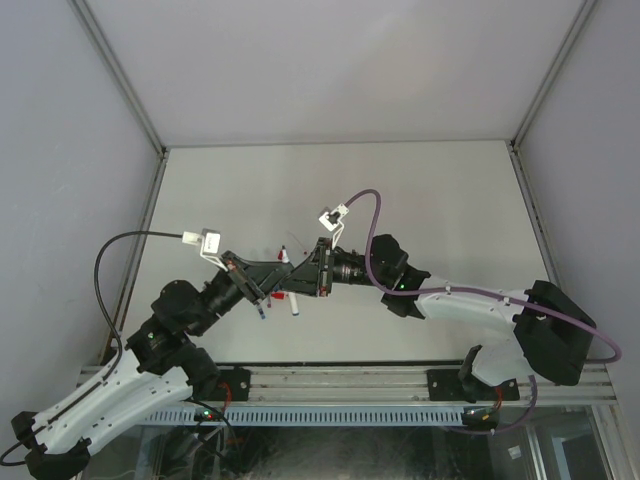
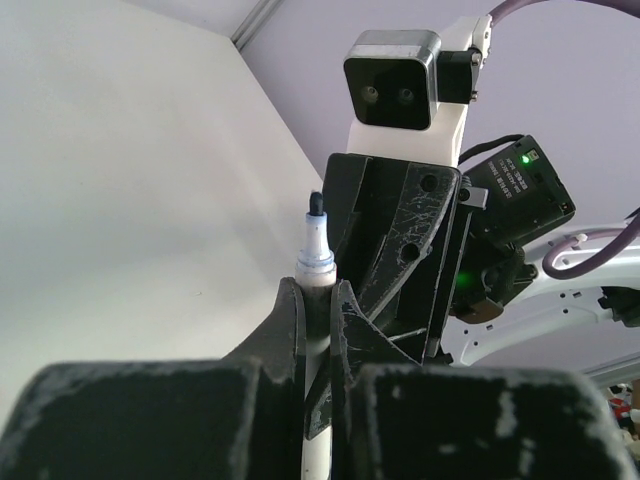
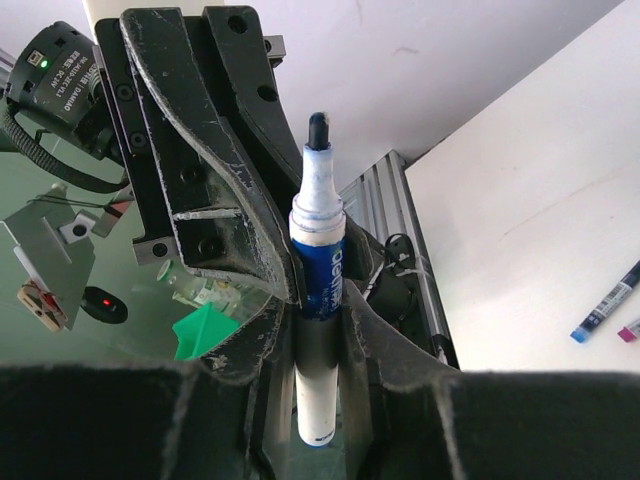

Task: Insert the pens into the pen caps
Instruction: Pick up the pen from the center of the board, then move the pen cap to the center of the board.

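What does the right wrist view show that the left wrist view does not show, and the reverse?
Only the right wrist view shows the right gripper shut on a white pen with a blue printed band. It also shows a blue-ended pen and a magenta-ended pen lying loose on the white table.
Only the left wrist view shows the left gripper shut on a white pen with a blue ring, and the grey wrist camera of the other arm.
Both show an uncapped dark pen tip pointing up, with the opposite gripper close beside it.
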You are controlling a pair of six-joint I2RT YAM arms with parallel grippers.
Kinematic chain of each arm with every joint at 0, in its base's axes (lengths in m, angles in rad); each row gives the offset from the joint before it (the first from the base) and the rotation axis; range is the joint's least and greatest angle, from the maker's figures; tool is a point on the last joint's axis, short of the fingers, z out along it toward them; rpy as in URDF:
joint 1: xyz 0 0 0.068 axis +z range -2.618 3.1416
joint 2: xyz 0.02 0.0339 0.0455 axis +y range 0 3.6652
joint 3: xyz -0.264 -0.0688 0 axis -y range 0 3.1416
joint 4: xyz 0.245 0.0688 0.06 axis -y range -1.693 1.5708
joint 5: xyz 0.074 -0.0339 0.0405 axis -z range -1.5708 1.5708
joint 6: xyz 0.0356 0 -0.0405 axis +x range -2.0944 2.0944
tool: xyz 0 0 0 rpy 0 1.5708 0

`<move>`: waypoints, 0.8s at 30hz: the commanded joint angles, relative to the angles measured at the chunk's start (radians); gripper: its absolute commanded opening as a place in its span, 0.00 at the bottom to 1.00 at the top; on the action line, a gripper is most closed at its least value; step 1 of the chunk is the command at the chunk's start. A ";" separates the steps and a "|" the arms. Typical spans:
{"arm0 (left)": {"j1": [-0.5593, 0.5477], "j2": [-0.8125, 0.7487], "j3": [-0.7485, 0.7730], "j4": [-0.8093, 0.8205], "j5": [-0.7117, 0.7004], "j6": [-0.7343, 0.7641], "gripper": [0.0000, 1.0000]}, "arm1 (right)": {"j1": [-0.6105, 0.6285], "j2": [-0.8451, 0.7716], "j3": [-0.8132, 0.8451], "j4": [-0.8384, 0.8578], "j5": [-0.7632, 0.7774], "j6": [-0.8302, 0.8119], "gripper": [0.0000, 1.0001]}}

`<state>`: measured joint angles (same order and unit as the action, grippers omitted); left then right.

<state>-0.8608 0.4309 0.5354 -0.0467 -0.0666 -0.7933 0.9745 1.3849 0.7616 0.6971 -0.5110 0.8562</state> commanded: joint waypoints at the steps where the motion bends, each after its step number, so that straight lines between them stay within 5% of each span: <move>1: 0.003 -0.006 -0.018 0.038 0.007 0.018 0.05 | -0.007 -0.016 0.046 0.021 -0.006 -0.014 0.00; 8: 0.003 -0.009 0.030 -0.067 -0.078 0.054 0.52 | -0.022 -0.102 0.036 -0.244 0.145 -0.096 0.00; 19: 0.013 0.210 0.243 -0.428 -0.335 0.169 0.80 | -0.101 -0.342 -0.183 -0.624 0.432 -0.142 0.00; 24: 0.077 0.384 0.310 -0.507 -0.351 0.206 0.78 | -0.099 -0.460 -0.204 -0.809 0.548 -0.175 0.00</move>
<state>-0.8310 0.7040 0.7639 -0.4606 -0.3592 -0.6483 0.8719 1.0168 0.5507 0.0383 -0.0994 0.7364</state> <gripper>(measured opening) 0.802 0.182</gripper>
